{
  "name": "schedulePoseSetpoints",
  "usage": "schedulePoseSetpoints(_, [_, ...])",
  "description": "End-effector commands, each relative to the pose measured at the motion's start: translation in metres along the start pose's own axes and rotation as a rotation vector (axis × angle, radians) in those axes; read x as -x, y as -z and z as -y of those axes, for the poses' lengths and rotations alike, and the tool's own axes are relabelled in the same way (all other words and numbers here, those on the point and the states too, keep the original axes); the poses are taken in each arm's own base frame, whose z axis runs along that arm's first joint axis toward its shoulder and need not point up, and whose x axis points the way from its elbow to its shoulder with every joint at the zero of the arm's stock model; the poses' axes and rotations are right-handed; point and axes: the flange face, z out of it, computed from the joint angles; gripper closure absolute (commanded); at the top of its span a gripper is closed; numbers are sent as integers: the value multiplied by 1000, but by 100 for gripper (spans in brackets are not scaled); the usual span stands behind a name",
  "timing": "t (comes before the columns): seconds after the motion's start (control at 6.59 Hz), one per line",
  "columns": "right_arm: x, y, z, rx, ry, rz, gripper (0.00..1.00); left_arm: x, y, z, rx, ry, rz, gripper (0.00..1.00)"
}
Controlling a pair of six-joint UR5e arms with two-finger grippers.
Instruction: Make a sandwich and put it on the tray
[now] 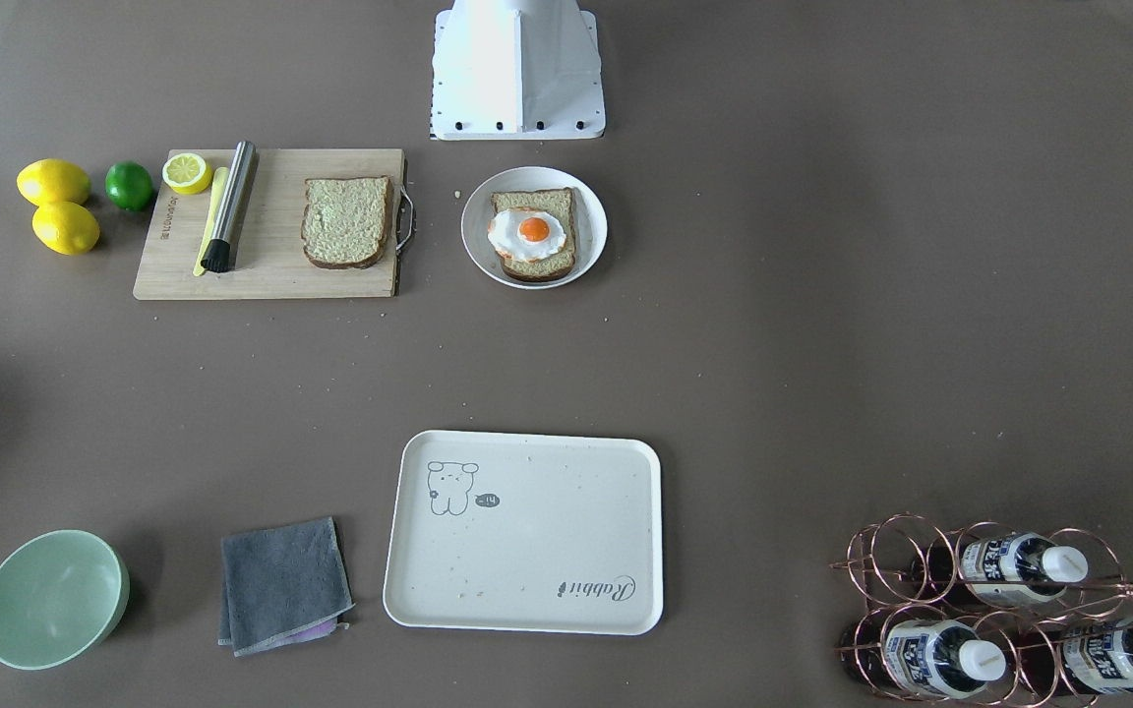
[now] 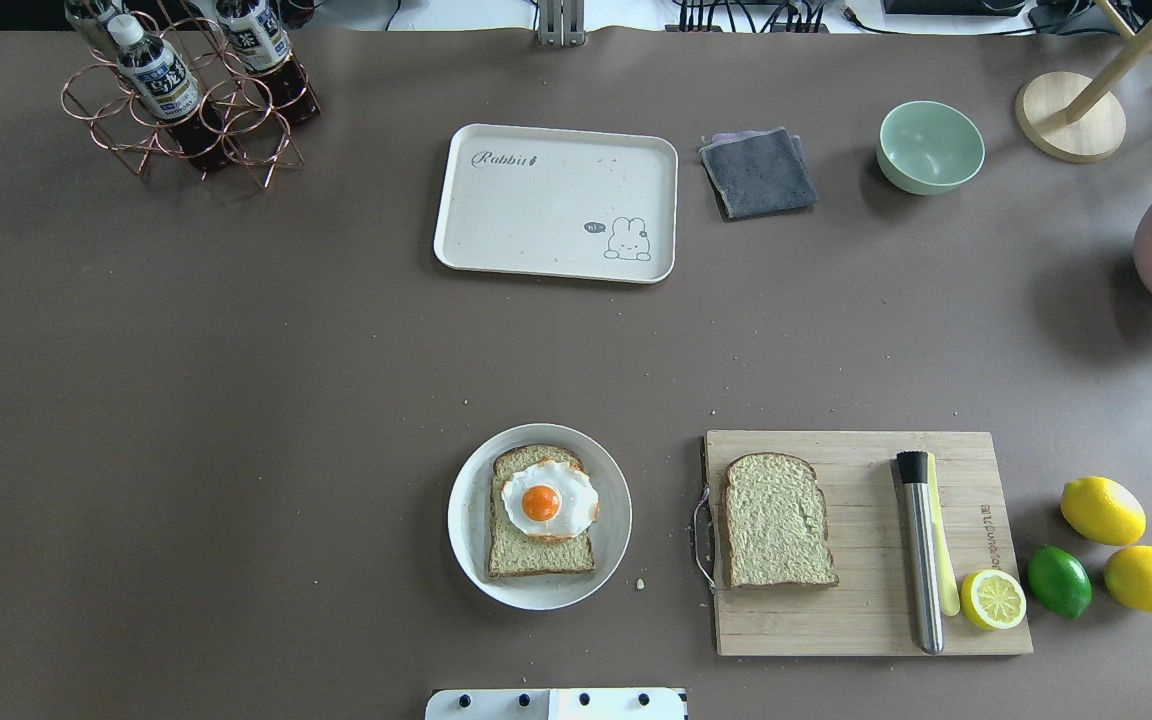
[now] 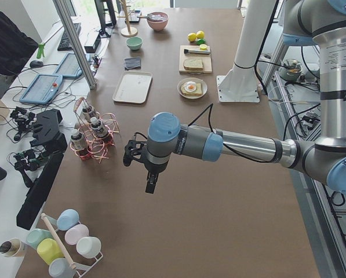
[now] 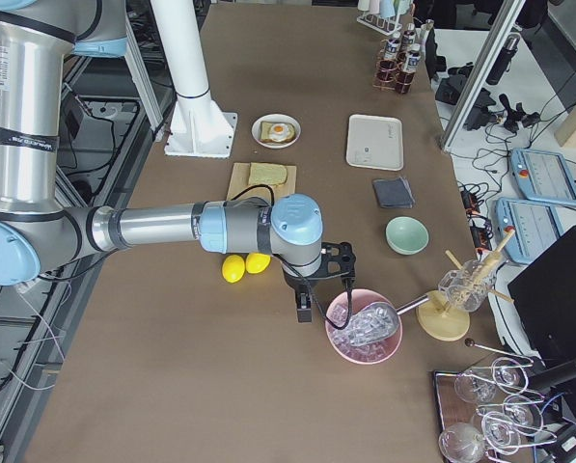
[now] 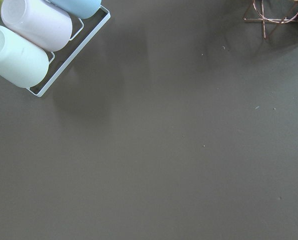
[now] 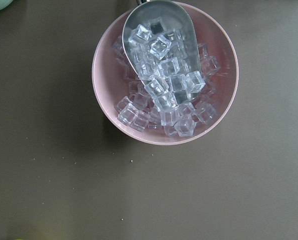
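One bread slice lies on a small round white plate with the fried egg on top. The second slice lies bare on the wooden cutting board. The cream tray with the "Rabbit" script holds nothing, at the table's far side. My left gripper hangs over bare table near the bottle rack, far from the food. My right gripper hangs beside a pink bowl of ice. Both show only in the side views, so I cannot tell if they are open or shut.
On the board lie a steel muddler and a half lemon; two lemons and a lime sit beside it. A grey cloth, green bowl, bottle rack and pink ice bowl stand around.
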Motion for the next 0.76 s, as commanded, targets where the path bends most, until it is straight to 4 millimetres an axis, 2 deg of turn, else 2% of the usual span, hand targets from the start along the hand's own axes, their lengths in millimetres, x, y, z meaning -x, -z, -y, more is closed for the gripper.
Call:
schedulePoseSetpoints(0.0, [3,2,1,-4,7,2,0,-4,0,1,-1,-2,-35,2])
schedulePoseSetpoints(0.61, [3,1,1,-4,5,8,0,-3,-1,1,1,-5,-35,2])
